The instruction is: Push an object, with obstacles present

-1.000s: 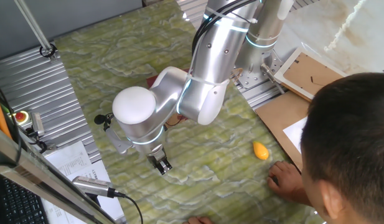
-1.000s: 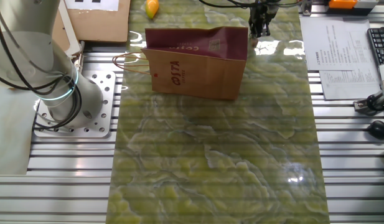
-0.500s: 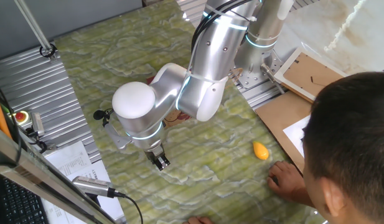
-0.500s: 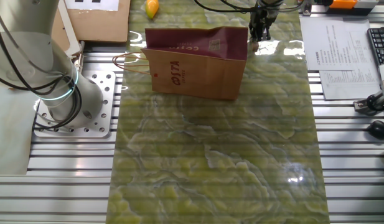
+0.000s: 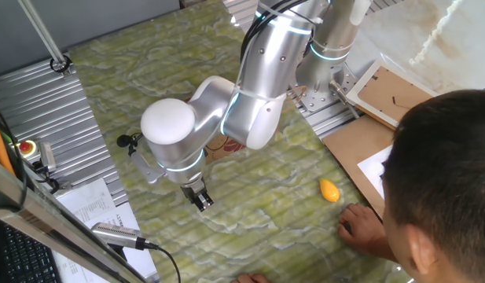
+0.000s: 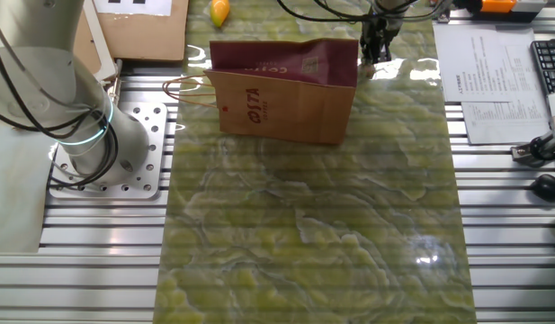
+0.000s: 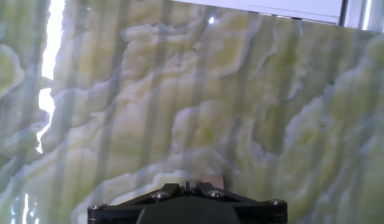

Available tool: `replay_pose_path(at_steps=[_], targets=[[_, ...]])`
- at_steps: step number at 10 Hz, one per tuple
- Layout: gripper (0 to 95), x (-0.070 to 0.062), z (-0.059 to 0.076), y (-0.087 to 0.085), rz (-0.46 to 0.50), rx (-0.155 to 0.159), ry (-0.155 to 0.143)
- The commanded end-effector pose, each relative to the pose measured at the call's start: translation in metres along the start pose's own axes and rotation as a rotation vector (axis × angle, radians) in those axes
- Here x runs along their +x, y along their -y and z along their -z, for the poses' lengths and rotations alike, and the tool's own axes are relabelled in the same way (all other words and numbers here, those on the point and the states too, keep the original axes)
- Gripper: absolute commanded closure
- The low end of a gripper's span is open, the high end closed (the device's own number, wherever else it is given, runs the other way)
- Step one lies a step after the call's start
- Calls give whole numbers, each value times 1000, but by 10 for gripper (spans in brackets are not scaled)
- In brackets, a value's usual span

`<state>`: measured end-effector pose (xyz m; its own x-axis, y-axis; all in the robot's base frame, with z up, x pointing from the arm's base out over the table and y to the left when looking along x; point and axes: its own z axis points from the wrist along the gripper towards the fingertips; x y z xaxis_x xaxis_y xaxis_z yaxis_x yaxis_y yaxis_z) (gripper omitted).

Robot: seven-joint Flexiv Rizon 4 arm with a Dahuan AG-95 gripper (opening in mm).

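The tiny pale tan cube [image 7: 211, 181] lies on the green marbled table, touching or just past the right side of my fingertips in the hand view. I can make it out in only one fixed view. My gripper [image 5: 200, 201] is shut and empty, pointing down at the table surface; it also shows in the other fixed view [image 6: 376, 49] at the far edge, just right of the bag. The brown COSTA paper bag [image 6: 286, 94] with a maroon top band lies on its side. In one fixed view the bag [image 5: 221, 146] is mostly hidden behind the arm.
An orange-yellow teardrop lump [image 5: 328, 189] lies on the table near a person's hand [image 5: 360, 226]; it shows at the far edge in the other fixed view [image 6: 220, 12]. The person's head fills the lower right. Papers [image 6: 495, 81] and a keyboard sit beside the table.
My gripper has shifted slightly along the table, up and to the left in one fixed view, staying shut and low. The bag and the orange lump have not moved.
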<state>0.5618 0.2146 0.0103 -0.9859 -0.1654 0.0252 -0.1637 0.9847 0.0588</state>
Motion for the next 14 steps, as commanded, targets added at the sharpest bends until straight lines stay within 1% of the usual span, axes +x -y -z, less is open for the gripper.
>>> replay_pose_path(at_steps=[1,7,14], targets=[[950,0,-2,4,1,4,4],[950,2,-3,13,-5,11,12],[950,8,2,29,-5,16,25]])
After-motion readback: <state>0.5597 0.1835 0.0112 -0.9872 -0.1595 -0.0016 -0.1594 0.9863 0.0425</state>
